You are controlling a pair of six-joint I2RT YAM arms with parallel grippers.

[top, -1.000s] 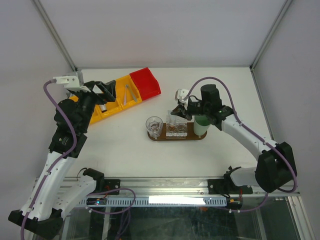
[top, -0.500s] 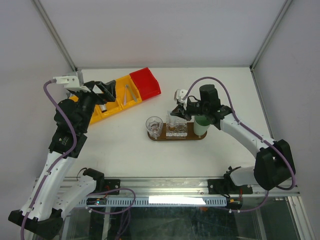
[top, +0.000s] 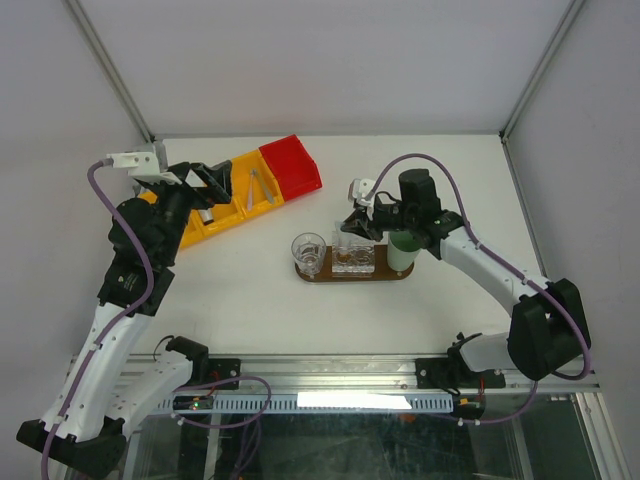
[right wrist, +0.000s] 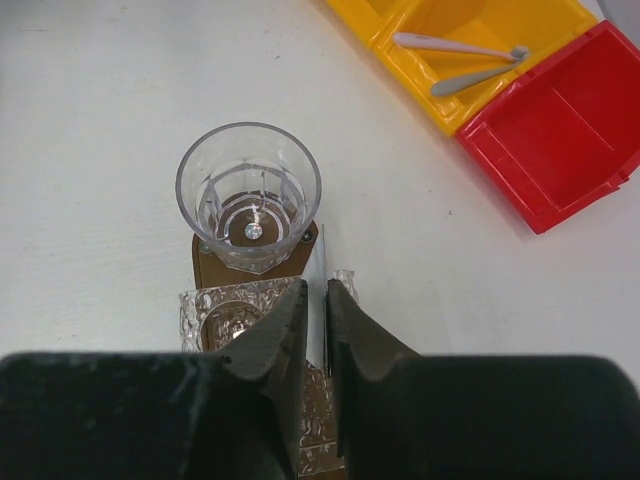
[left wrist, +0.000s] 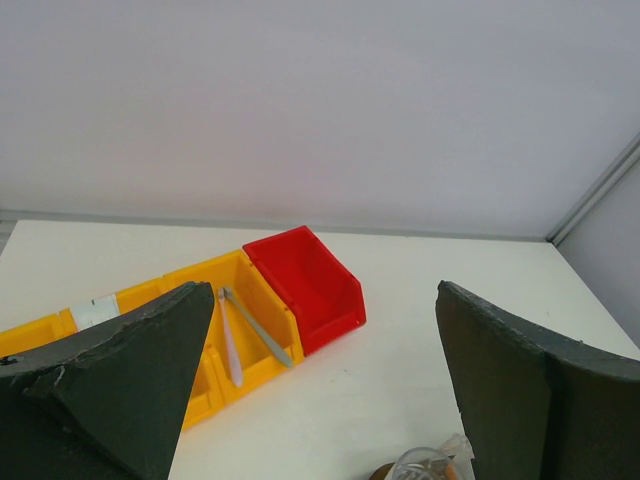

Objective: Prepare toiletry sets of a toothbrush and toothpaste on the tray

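Note:
The dark brown oval tray (top: pixel 330 277) lies mid-table and also shows in the right wrist view (right wrist: pixel 207 265). My right gripper (top: pixel 352 222) (right wrist: pixel 316 287) has just begun to open around a thin pale toothpaste tube (right wrist: pixel 314 258), seen edge-on and held upright over the tray's clear crinkled holder (right wrist: pixel 200 305). My left gripper (top: pixel 205 185) (left wrist: pixel 325 290) is wide open and empty, above the yellow bins. Two light toothbrushes (left wrist: pixel 245 325) (right wrist: pixel 455 47) lie in a yellow bin (left wrist: pixel 255 290). A pale tube (left wrist: pixel 95 310) lies in another yellow bin.
A clear glass (top: pixel 308 252) (right wrist: pixel 249 195) stands on the tray's left end and a mint-green cup (top: pixel 400 250) on its right end. A red bin (top: pixel 292 168) (left wrist: pixel 305 285) (right wrist: pixel 550 130) adjoins the yellow bins (top: pixel 225 205) at the back left.
My right gripper has stayed in place with the tube in it. The left arm has not moved.

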